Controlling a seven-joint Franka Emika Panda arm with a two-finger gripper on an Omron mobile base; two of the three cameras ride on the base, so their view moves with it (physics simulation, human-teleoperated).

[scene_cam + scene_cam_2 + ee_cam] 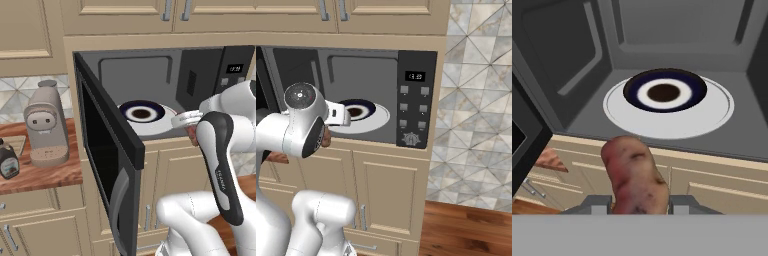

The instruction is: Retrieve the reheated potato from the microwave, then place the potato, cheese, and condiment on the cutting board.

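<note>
- The gripper is clamped on the potato, its jaws nearly closed against the potato's sides.
- In the hand view the potato rises from between the finger tips toward 12 o'clock, outside the microwave, in front of its sill.
- A dark-rimmed plate sits on the white turntable beyond, at 12 o'clock from the potato.
- The microwave door hangs open at 9 o'clock.
</note>
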